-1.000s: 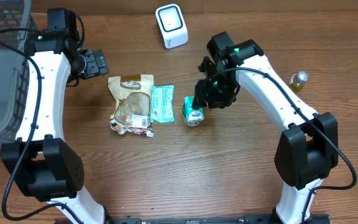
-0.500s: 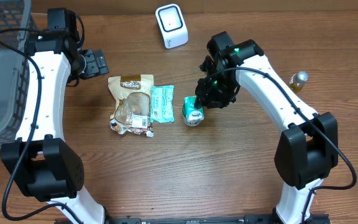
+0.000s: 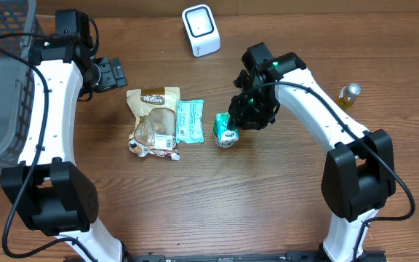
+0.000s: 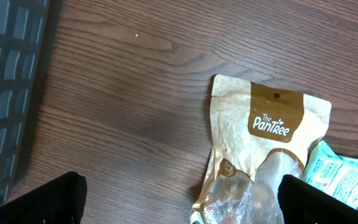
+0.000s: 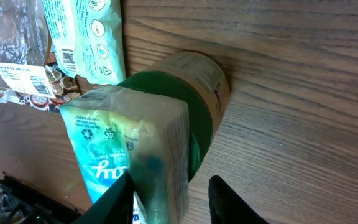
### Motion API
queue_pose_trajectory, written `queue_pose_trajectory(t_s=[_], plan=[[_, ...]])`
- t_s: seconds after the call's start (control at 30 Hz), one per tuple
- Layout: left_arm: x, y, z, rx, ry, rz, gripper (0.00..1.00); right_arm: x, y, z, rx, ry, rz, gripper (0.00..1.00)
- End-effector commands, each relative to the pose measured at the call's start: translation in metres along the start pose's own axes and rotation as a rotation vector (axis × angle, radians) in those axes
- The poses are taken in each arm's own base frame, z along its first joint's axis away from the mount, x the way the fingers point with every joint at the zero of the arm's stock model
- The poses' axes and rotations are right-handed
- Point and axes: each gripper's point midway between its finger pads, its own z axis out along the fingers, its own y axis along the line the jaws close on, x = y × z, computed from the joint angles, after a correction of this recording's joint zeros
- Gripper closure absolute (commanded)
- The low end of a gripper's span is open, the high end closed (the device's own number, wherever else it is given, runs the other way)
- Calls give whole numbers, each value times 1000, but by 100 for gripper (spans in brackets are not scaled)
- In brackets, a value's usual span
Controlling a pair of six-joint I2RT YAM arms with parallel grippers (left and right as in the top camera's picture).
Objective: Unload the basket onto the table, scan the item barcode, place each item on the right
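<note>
My right gripper [image 5: 166,200] is closing on the top of the green pouch [image 3: 226,132] at the overhead's centre, so I judge the pickup is not yet in hand; next I must lift it and face its barcode to the white scanner [image 3: 201,29] at top centre.

Left claw [image 3: 113,73] spread wide; right claw [image 5: 166,198] angled down, jaws partly apart

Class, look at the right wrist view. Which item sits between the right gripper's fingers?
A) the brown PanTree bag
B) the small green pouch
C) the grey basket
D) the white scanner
B: in the right wrist view the right gripper has a finger on either side of the small green pouch, which sits next to the pale teal packet.
</note>
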Motion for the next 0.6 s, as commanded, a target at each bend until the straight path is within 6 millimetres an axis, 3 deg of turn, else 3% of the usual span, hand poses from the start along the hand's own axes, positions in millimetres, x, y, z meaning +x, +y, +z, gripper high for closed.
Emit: queue_pose_trajectory(t_s=[0.0,0.2,0.3,0.4,0.57], plan=[[-4,-2,-6,8,-18,20,0,2,0,0,4,-2,0,67],[-4,-2,-6,8,-18,20,0,2,0,0,4,-2,0,67],[-4,-2,-6,8,-18,20,0,2,0,0,4,-1,0,74],[-5,-2,-6,8,-19,20,1,2,1,-1,0,-1,0,96],[-5,-2,-6,8,-19,20,0,3,15,-6,-134,22,-3,96]])
